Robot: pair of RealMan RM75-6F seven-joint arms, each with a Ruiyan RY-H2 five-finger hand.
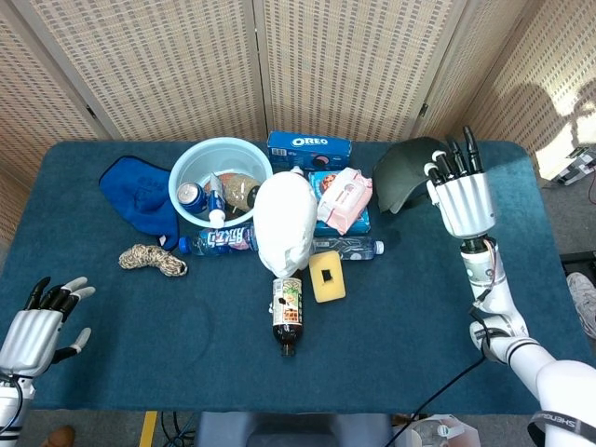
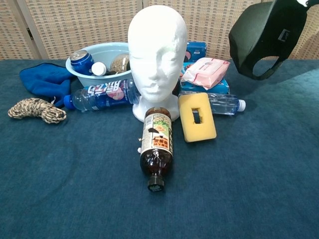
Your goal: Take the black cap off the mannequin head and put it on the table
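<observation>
Black cap (image 2: 266, 37) hangs from the gripping right hand (image 1: 463, 191) above the blue-clothed table (image 1: 410, 307), before wicker screens (image 1: 345, 65).

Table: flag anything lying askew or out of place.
Three bottles lie on their sides: the brown bottle in front of the mannequin head, cap toward the table's front edge, the blue-labelled bottle beside the basin, and the clear bottle behind the sponge. No spill shows. The black cap hangs from the right hand.

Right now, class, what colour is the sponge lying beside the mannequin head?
Yellow. The sponge has a rectangular hole through its middle; the chest view shows it best.
</observation>
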